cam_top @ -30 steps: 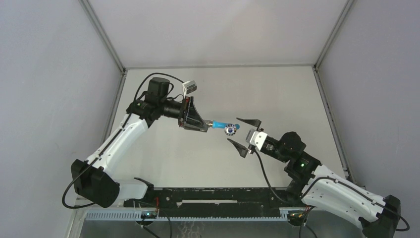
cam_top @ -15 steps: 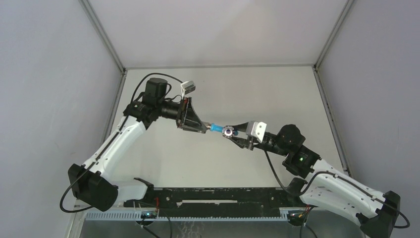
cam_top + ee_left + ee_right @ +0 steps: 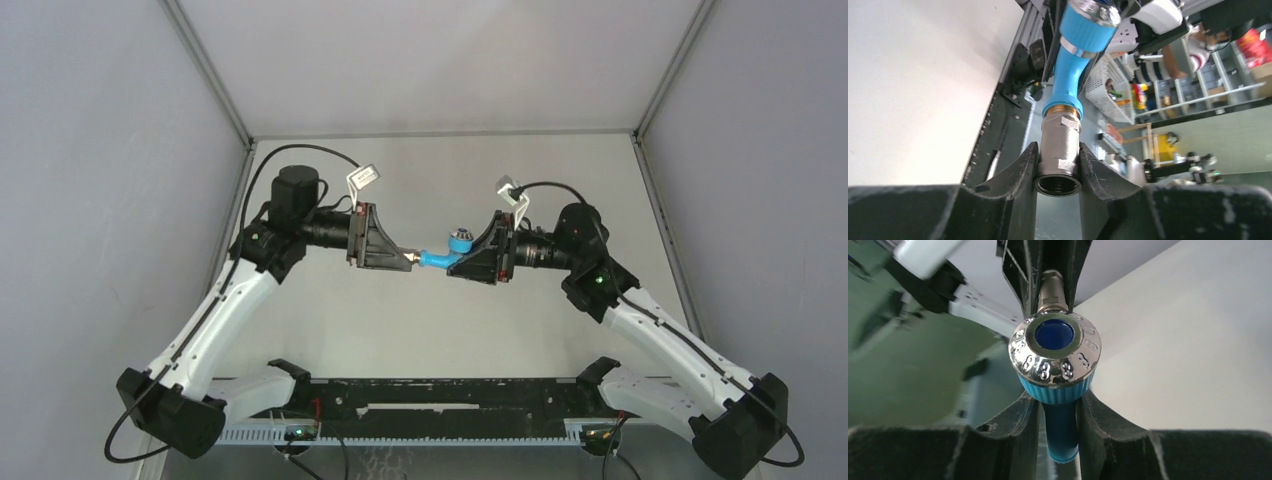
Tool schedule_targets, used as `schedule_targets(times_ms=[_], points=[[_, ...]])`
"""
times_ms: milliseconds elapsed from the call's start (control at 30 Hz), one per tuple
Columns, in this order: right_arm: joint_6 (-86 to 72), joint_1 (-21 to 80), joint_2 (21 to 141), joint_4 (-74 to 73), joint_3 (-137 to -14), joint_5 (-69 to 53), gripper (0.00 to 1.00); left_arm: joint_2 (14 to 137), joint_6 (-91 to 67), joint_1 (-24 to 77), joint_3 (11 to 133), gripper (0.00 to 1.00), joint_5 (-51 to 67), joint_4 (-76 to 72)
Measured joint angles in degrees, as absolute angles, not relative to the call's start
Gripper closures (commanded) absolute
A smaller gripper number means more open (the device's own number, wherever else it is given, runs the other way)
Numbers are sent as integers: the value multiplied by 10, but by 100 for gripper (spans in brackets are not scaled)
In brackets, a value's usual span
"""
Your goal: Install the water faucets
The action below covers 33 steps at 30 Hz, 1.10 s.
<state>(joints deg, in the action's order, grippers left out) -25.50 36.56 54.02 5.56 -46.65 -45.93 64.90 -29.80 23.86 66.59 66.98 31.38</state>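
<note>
Faucet (image 3: 438, 259) position: suspended in the air above the desk (image 3: 560, 180), between the two arms, not touching the desk surface. In the top view it lies roughly level, running left to right across the middle of the work area.

Faucet construction as seen: a bright-blue plastic body, bent near one end, with a threaded metal end (image 3: 1060, 148) on the left side and a chrome cap (image 3: 1054, 352) on the right side. The cap has a dark-blue round centre and embossed marks around its rim. In the left wrist view, a brass-coloured ring sits where the blue body meets the metal end.

Left end effector (image 3: 410, 258): clenched on the threaded metal end. In the left wrist view, both fingers (image 3: 1020, 172) press against opposite flanks of the hexagonal metal part, with its open threaded bore facing the camera.

Right end effector (image 3: 455, 266): clenched on the blue body. In the right wrist view, both fingers (image 3: 1098, 420) bear on the blue shaft just below the ribbed blue collar under the chrome cap.

Both end effectors face each other, tips close together, with only a short length of blue body showing between them.
</note>
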Motion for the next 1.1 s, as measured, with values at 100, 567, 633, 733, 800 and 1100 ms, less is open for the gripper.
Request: schedule_targets(times_ms=[100,567,633,733,800,1100], points=[[-383,336,562,87,-468,-519,100,621,-279,247,643,100,662,263],[-722,293,591,196,-458,-604,100,453,14,392,556,100,424,182],[-740,293,591,199,-458,-610,100,416,70,434,518,100,363,162],[-775,289,597,210,-457,-609,94,404,125,465,502,100,306,148],[-815,281,613,242,-453,-606,88,405,157,478,501,100,272,144],[-928,267,661,325,-413,-597,92,418,327,600,501,100,40,178]])
